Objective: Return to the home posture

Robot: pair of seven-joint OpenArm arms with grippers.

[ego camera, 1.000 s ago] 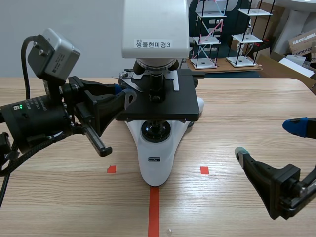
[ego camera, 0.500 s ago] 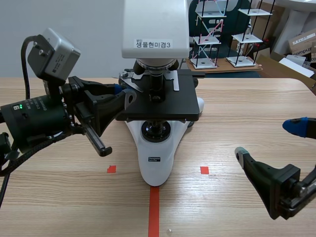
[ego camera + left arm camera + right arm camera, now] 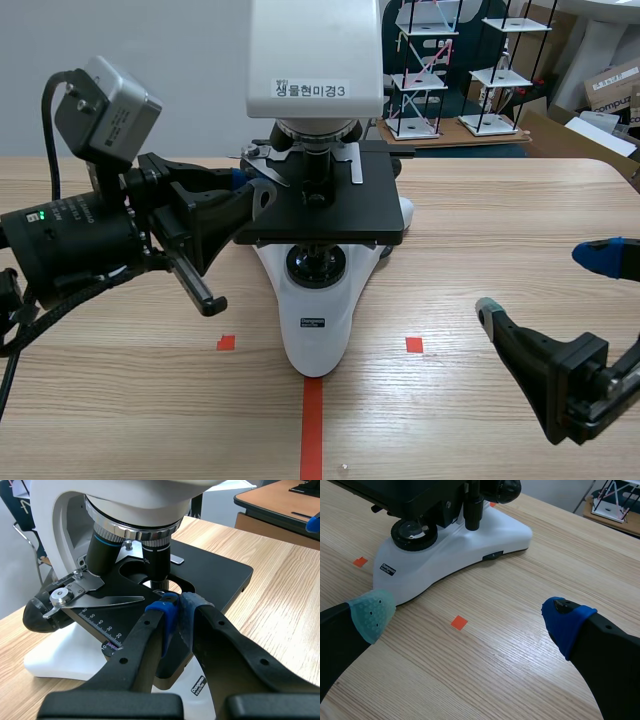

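Over on the left, the left gripper (image 3: 174, 611) is up at stage height. Its 2 fingers are closed so that the blue pad and the pale grey one press together at the tips, with nothing caught between them as far as I can see. The tips sit right against the left edge of the stage (image 3: 330, 215) of the microscope (image 3: 315, 300), just beside the slide clip, though I can't tell if they actually touch the black plate. The microscope stands in the middle of the table (image 3: 470, 230), its white base between the 2 small red tape squares. On the near right, the right gripper (image 3: 545, 282) hangs low over bare wood with its jaws spread wide and nothing in them, well apart from the microscope base. To my eye the homing has hardly started on the left side, while the right arm looks roughly parked already. I'd say the next move needs the left arm to draw straight back to the left, away from the stage, before it lifts or swings. That should keep the closed tips from snagging the clip or nudging the microscope.
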